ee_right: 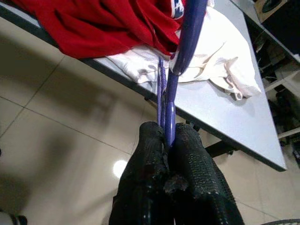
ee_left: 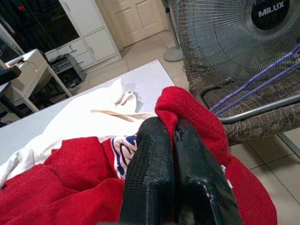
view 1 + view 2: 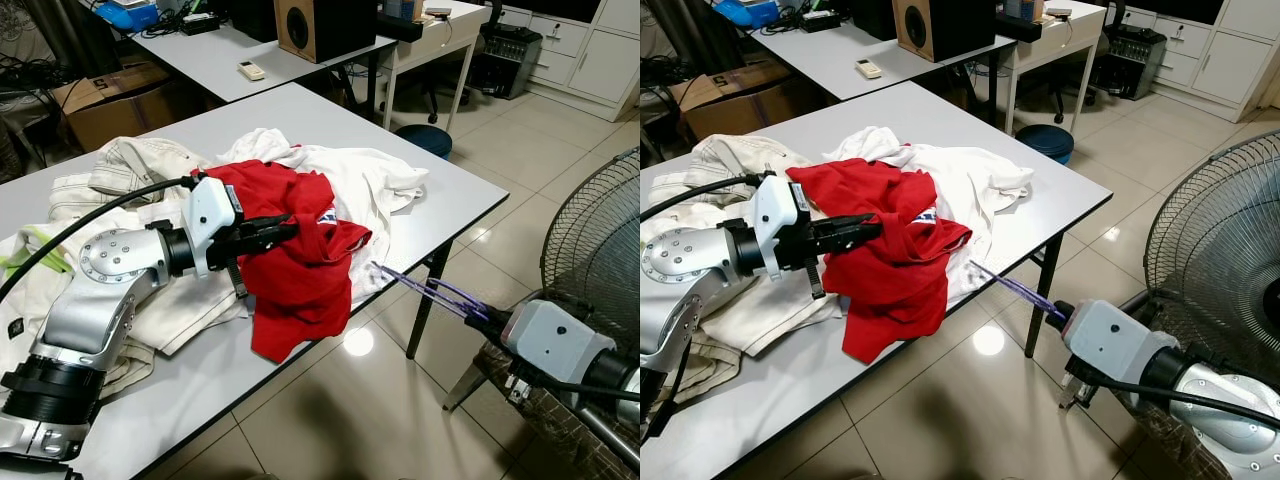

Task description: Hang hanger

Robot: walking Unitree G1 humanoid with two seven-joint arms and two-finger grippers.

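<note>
The far end of the purple hanger [image 3: 430, 289] is hidden where it meets the clothes at the table [image 3: 440, 200] edge. The hanger is clamped between the closed fingers of the right gripper [image 1: 167, 140] and reaches ahead of it toward the red shirt [image 3: 300, 270]. The right arm is held low beside the table, off its edge. The left gripper [image 2: 165, 129] is pinched shut on a fold of the red shirt, its arm stretched level over the white clothes [image 3: 360, 175]. A fan [image 3: 600, 240] stands beside the right arm.

Left tool [image 3: 285, 231] and right tool [image 3: 478, 315] both clamped, arms extended.
</note>
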